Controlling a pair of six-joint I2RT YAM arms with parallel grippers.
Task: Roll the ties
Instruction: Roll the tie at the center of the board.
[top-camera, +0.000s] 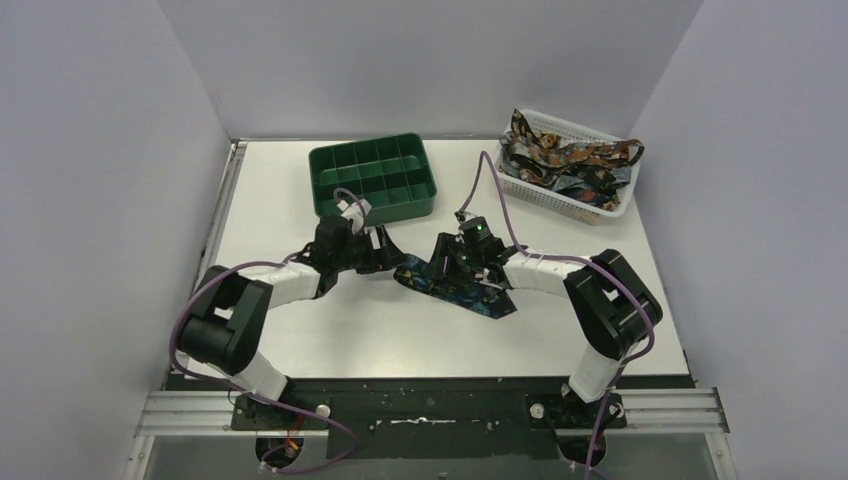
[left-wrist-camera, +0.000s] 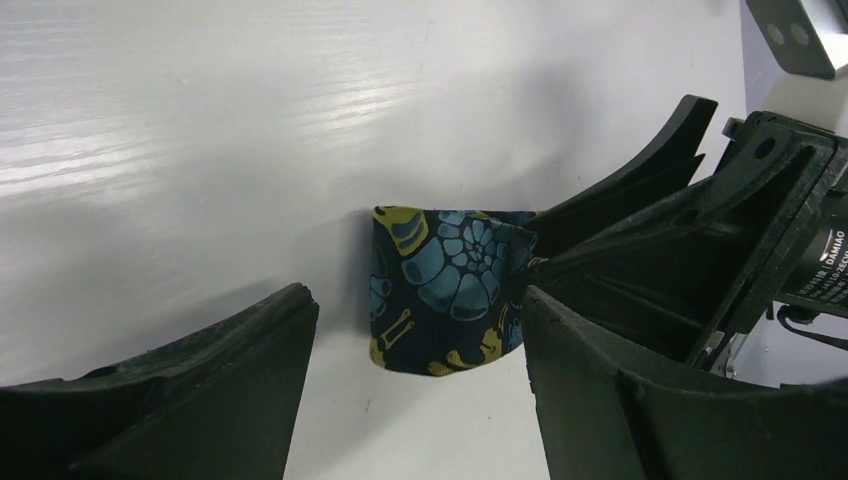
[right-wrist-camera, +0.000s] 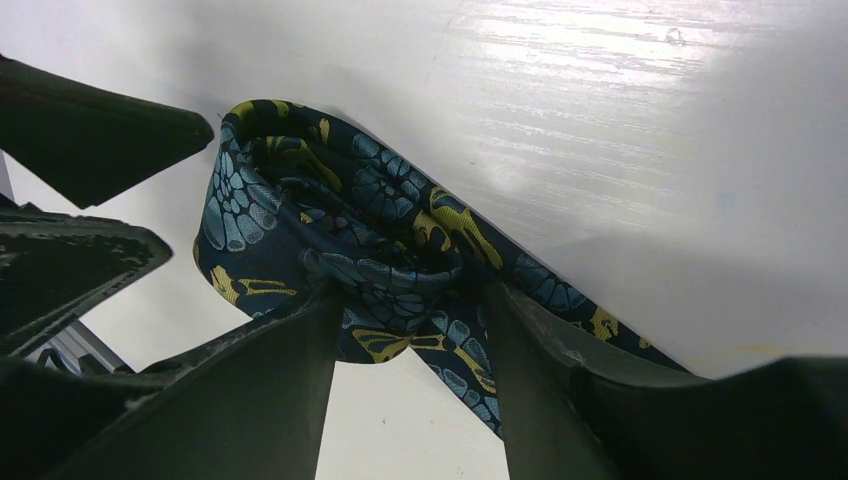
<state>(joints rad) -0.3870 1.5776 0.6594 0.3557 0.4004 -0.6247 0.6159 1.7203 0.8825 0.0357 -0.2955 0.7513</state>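
A dark navy tie (top-camera: 470, 288) with blue and yellow patterns lies mid-table, one end curled into a loose roll (right-wrist-camera: 330, 220) and its tail trailing toward the right. My right gripper (top-camera: 462, 262) straddles the roll, and in its wrist view the gripper (right-wrist-camera: 412, 295) has fabric filling the gap and touching both fingers. My left gripper (top-camera: 385, 258) stands open just left of the roll. Its wrist view shows the roll's end (left-wrist-camera: 450, 290) ahead of the gripper (left-wrist-camera: 415, 300), untouched by either finger. More ties (top-camera: 560, 155) are heaped in the basket.
A green compartment tray (top-camera: 365, 150) stands behind the left gripper. The white mesh basket (top-camera: 560, 198) holding the heap sits at the back right. The right gripper's black fingers (left-wrist-camera: 640, 230) crowd the left wrist view.
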